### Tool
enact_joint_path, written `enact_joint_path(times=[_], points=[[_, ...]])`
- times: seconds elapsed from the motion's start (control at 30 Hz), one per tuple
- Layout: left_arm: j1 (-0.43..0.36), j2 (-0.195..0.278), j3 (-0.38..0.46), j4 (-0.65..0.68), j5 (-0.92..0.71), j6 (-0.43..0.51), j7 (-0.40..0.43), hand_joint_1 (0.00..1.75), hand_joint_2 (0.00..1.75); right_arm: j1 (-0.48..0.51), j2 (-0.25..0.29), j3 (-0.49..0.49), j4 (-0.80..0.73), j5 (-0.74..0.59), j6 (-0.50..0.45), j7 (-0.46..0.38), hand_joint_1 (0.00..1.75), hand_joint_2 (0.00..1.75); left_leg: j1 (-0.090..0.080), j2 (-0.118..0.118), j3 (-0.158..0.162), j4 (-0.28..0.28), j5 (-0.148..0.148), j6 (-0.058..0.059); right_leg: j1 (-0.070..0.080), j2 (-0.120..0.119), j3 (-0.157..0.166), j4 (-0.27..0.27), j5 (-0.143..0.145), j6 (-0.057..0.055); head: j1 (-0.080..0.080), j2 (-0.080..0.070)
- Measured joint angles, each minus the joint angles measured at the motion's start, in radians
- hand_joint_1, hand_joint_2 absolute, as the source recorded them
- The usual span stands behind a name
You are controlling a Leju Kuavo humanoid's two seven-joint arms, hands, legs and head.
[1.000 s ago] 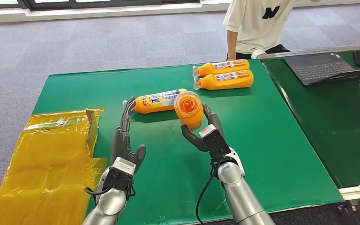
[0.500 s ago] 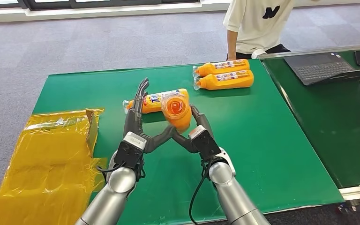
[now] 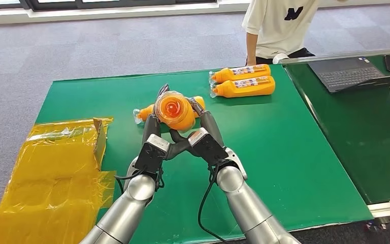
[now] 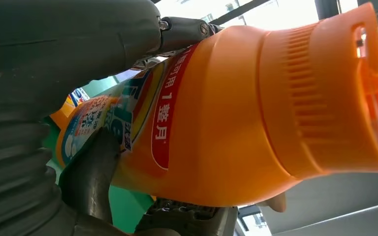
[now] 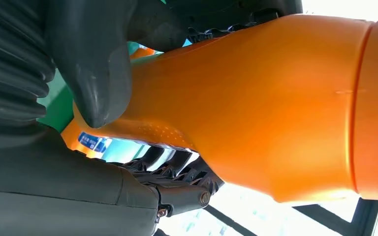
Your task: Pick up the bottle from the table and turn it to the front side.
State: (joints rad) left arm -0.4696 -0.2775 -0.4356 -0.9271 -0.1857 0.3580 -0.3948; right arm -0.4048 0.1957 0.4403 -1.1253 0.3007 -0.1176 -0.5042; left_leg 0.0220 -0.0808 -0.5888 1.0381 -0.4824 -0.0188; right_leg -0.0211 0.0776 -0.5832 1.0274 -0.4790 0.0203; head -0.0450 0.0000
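Note:
An orange bottle [image 3: 175, 111] is held up above the green table [image 3: 284, 137], its clear-capped top pointing toward the head camera. My right hand grips it and my open left hand [image 3: 155, 140] touches it from the other side. In the left wrist view the bottle [image 4: 236, 123] shows its printed label, with my left hand's thumb [image 4: 91, 179] pressed against it. The right wrist view shows the bottle's [image 5: 256, 108] plain orange side under my right hand's thumb [image 5: 98, 78]. Another orange bottle [image 3: 147, 112] lies on the table behind the held one, mostly hidden.
Two more orange bottles [image 3: 244, 81] lie side by side at the table's far edge, near a person in a white shirt [image 3: 279, 25]. A laptop [image 3: 350, 72] sits on the dark table at right. Yellow plastic wrap [image 3: 51, 168] covers a box at left.
My right hand carried the bottle left and up. My left hand rose from the table and came against the bottle, so both hands now touch it.

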Motion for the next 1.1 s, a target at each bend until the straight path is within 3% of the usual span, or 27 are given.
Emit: enact_joint_path(times=[0.53,0.6,0.67,0.73,1.1], points=[[-0.009,0.000,0.001,-0.015,0.013,-0.013,-0.004,0.00,1.75,-0.010,0.000,0.028,0.006,-0.022,0.009,0.009,1.75,1.75,0.000,0.000,0.000,0.000,0.000,0.000,0.000,0.000,0.000,0.000,0.000,0.000,0.000,0.000],[-0.007,0.002,0.001,-0.029,0.017,-0.015,-0.002,0.21,1.75,-0.010,0.001,0.034,0.011,-0.028,0.009,0.003,1.75,1.75,0.000,0.000,0.000,0.000,0.000,0.000,0.000,0.000,0.000,0.000,0.000,0.000,0.000,0.000],[-0.005,0.005,0.002,-0.042,0.017,-0.015,0.000,1.07,1.75,-0.010,0.003,0.038,0.017,-0.031,0.009,-0.001,1.75,1.75,0.000,0.000,0.000,0.000,0.000,0.000,0.000,0.000,0.000,0.000,0.000,0.000,0.000,0.000],[-0.004,0.007,0.002,-0.053,0.015,-0.015,0.002,1.73,1.75,-0.011,0.006,0.041,0.022,-0.033,0.009,-0.003,1.75,1.75,0.000,0.000,0.000,0.000,0.000,0.000,0.000,0.000,0.000,0.000,0.000,0.000,0.000,0.000],[-0.008,0.008,0.012,-0.079,-0.025,0.009,0.005,1.75,1.75,-0.027,0.022,0.043,0.040,-0.040,0.002,0.000,1.75,1.75,0.000,0.000,0.000,0.000,0.000,0.000,0.000,0.000,0.000,0.000,0.000,0.000,0.000,0.000]])
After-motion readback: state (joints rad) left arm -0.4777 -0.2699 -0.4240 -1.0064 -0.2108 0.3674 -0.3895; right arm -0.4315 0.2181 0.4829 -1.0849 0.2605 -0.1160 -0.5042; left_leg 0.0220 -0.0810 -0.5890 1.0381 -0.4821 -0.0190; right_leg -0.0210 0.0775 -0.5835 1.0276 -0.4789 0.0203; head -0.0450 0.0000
